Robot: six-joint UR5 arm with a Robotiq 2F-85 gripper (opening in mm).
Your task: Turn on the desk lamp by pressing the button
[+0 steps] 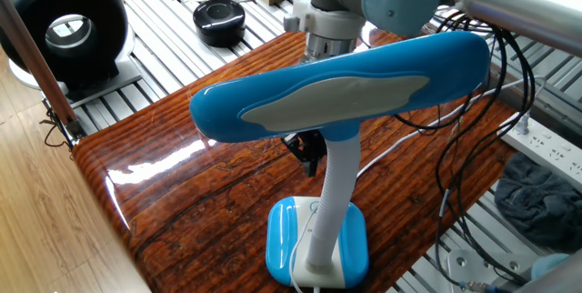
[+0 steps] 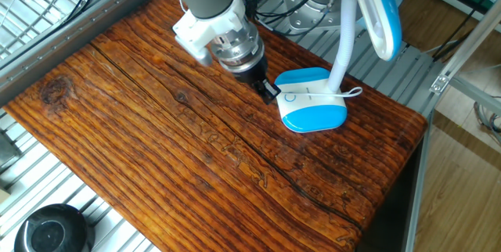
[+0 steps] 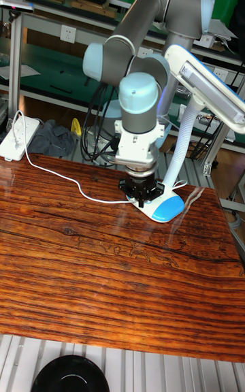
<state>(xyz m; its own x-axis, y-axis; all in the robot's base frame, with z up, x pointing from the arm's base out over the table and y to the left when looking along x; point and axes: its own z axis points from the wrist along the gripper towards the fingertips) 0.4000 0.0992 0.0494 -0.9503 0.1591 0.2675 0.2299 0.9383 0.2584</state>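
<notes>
The glossy sky-blue desk lamp (image 2: 315, 99) is positioned on the reddish-brown grained wooden table (image 2: 156, 150), near its far right edge. A circular ring marking is seen on the lamp's square base. The black two-finger gripper (image 2: 268, 91) is located just beside the base's left edge, tilted toward it. The fingertips are closed together.

A robotics lab (aluminium frame (image 2: 47, 197), power strip (image 1: 550, 147)).
</notes>
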